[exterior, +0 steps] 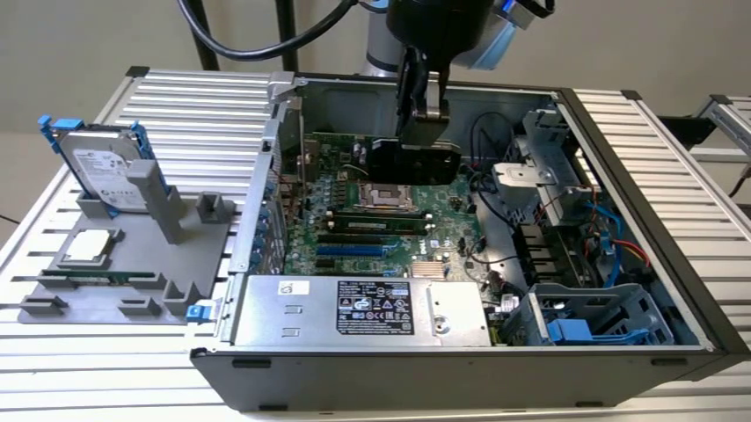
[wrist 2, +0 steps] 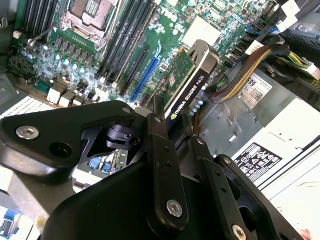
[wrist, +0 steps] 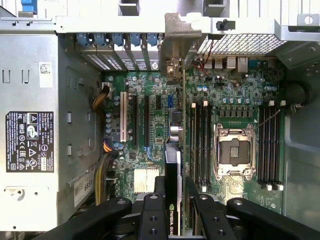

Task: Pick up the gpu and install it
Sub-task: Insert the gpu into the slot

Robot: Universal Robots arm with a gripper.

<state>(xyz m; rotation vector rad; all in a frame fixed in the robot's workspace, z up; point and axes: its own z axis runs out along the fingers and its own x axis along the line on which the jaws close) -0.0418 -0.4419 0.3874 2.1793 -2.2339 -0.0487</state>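
Observation:
The gpu (exterior: 413, 162), a black-cooled card with a green board, hangs on edge inside the open computer case (exterior: 639, 167), over the green motherboard (exterior: 375, 224). My gripper (exterior: 421, 132) comes down from above and is shut on the card's upper edge. In the second wrist view the gpu (wrist 2: 192, 75) sticks out from between the black fingers (wrist 2: 159, 140), above the motherboard (wrist 2: 100, 50) and near a blue slot (wrist 2: 145, 75). In the first wrist view the gpu (wrist: 173, 165) runs lengthwise over the slots, and its silver bracket (wrist: 177, 40) reaches the case's rear wall.
A silver power supply (exterior: 352, 308) fills the case's near side. Drive cages with blue clips (exterior: 586, 330) and cables (exterior: 610, 229) sit at the exterior view's right. Outside the case, a grey holder (exterior: 129, 272) carries a hard drive (exterior: 105, 167) and a processor (exterior: 91, 248).

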